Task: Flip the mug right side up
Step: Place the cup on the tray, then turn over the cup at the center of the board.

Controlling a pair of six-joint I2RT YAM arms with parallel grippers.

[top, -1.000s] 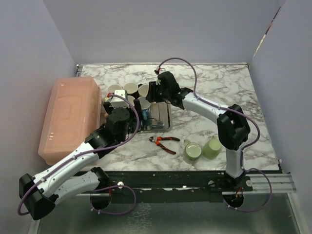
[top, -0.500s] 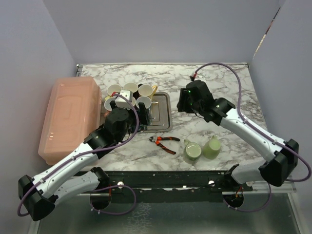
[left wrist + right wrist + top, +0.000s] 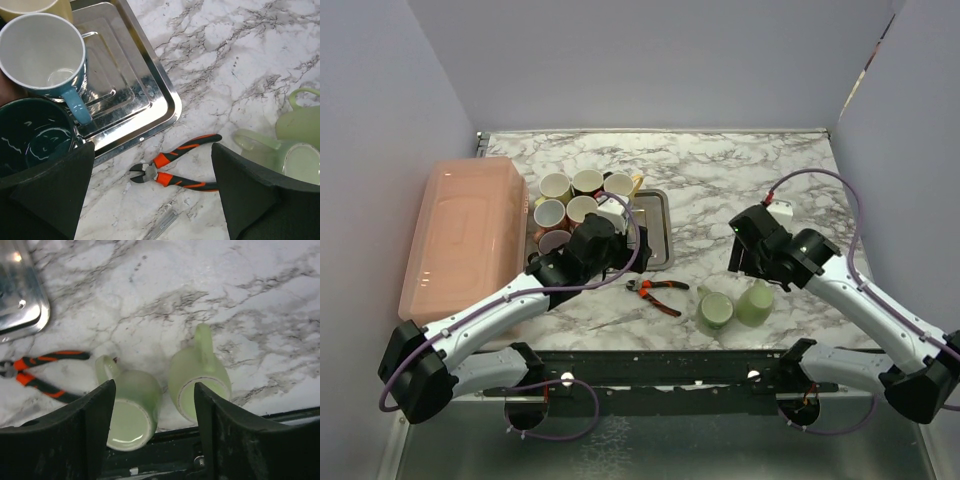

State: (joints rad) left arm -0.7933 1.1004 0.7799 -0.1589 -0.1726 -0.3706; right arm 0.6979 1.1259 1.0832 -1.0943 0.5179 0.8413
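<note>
To the right of the tray (image 3: 655, 225) and nearer the arms lie the pliers (image 3: 658, 291). Right of them comes a pale green cup (image 3: 715, 311) showing its open mouth, and then the mug (image 3: 756, 302), farthest from the tray. The mug is touching or just beside that cup and seems to stand mouth down, handle on its far side. The step in hand looks like the approach for a grasp. It would go best if the fingers close across the mug's body, clear of the handle, without nudging the cup. The gap on that side is tight, so gripping front to back may be safer. The mug should then be lifted free of the table before the half turn and set down apart from the cup. The left arm reaches forward with the left gripper (image 3: 152, 150) hovering over the tray's near right part, looking down, jaws wide and empty. The right arm bends in from the right, elbow out. The right gripper (image 3: 152, 390) hangs right of the tray, above and just behind the two green pieces, jaws spread with nothing between them.
</note>
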